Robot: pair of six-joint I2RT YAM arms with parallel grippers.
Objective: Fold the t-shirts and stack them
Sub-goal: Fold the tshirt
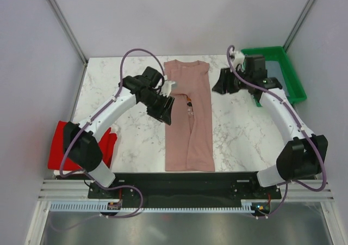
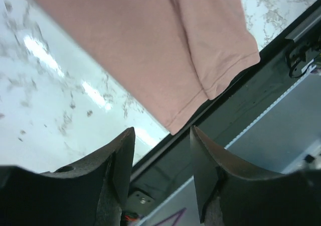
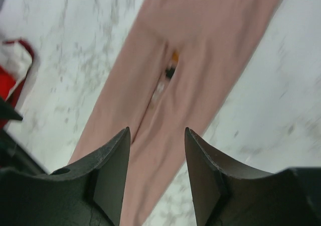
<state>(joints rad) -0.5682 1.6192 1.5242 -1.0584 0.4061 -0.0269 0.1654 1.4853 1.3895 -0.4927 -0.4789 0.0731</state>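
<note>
Near edge: a black rail (image 1: 185, 182) carried both arm bases along the front of the marbled surface (image 1: 109, 87).
Red t-shirt (image 1: 58, 147): lay bunched at the near left corner of the surface, partly under the left arm, well apart from both tools.
Pink t-shirt (image 1: 187, 120) (image 2: 150, 45) (image 3: 200, 50): lay flat in the middle, folded lengthwise into a long narrow strip, its hem at the near edge just beside the rail and its collar toward the far edge.
Graphic (image 1: 189, 109) (image 3: 172, 65): a small orange-brown mark peeked out of the centre fold, about halfway up the strip.
Left tool (image 1: 167, 114) (image 2: 161, 135): jaws moderately apart with nothing between them; it sat at the strip's left edge, raised well clear of the cloth. Its camera looked past the fingers (image 2: 120, 165) at the hem and the rail.
Right tool (image 1: 223, 84) (image 3: 156, 135): jaws likewise moderately apart and empty, near the strip's upper right edge with bare surface between in the overhead view.
Open room: bare marble lay on both sides of the strip, wider on the right.
Green tray (image 1: 296, 87): stood at the far right corner behind the right arm; its contents were mostly hidden.
</note>
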